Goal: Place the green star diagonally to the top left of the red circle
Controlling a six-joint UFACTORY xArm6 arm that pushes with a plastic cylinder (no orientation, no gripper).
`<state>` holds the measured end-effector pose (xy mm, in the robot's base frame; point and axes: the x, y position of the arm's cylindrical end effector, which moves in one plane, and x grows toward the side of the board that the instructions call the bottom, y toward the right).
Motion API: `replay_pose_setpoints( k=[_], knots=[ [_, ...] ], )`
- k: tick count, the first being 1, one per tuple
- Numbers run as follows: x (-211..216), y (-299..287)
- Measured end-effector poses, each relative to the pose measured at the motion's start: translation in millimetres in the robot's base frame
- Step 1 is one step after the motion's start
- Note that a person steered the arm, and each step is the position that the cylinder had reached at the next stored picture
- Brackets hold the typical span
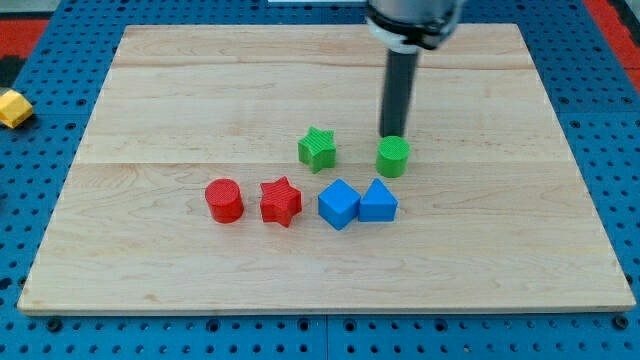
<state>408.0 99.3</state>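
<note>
Right now, tip just behind green cylinder, green star up-right of red circle, no gripper, bare rod.

The wooden board lies flat on a blue perforated bench top. It is pale, with grain lines running left to right.

Six blocks sit directly on the board, all grouped near its middle. Far row: green star on the left, green cylinder to its right, the two apart. Near row, left to right: red cylinder, red star, blue cube, blue triangular block. The two blue blocks touch; the two red ones stand just beside each other.

On the bench, off the board's far left, a yellow block lies at the view's edge.

My tip stands on the board just behind the green cylinder.
</note>
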Motion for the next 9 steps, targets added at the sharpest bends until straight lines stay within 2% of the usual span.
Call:
replay_pose_setpoints(
  k=[1, 2, 3, 4, 5, 7, 8, 9],
  knots=[
    [39, 45],
    [49, 0],
    [26, -99],
    [18, -171],
    [7, -184],
    [-54, -253],
    [-85, -161],
    [-89, -58]
  ],
)
